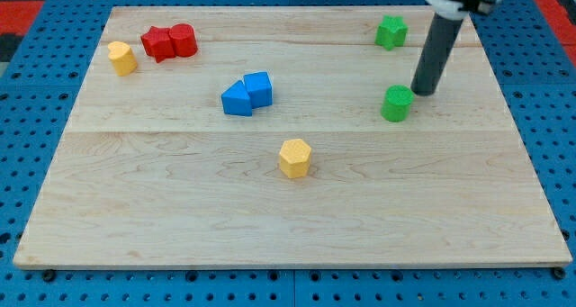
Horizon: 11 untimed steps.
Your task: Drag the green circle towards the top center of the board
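Note:
The green circle [396, 103] is a short green cylinder on the wooden board [180, 208], right of the middle. My tip [421, 92] rests on the board just to the right of it and slightly above, close to its edge; I cannot tell if they touch. The dark rod rises from the tip towards the view's top right. A green star-shaped block [391, 31] sits near the board's top edge, above the circle.
Two red blocks [169, 42] sit together at the top left, with a yellow block [121, 58] to their left. Two blue blocks [247, 94] touch near the centre. A yellow hexagon [294, 158] lies below the centre.

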{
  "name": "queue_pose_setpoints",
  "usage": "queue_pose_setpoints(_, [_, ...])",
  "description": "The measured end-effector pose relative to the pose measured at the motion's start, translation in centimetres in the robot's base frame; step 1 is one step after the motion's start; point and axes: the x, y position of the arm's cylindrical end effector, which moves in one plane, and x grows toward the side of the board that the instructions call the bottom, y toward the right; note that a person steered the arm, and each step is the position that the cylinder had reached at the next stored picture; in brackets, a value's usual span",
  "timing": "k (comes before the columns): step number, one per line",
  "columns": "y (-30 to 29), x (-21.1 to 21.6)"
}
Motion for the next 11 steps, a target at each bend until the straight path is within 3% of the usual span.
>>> queue_pose_setpoints(1, [4.0, 4.0])
queue_pose_setpoints(2, [3.4, 6.8])
queue_pose_setpoints(3, [-2.2, 6.8])
queue_pose_setpoints(5, [-4.9, 0.2])
queue_pose_setpoints(6, [-5.6, -1.6])
queue_pose_setpoints(7, [-7.7, 0.4])
queue_pose_setpoints(8, [-9.8, -2.1])
queue_pose_setpoints(10, [-6.8, -5.6])
queue_pose_setpoints(11, [-7.9, -0.8])
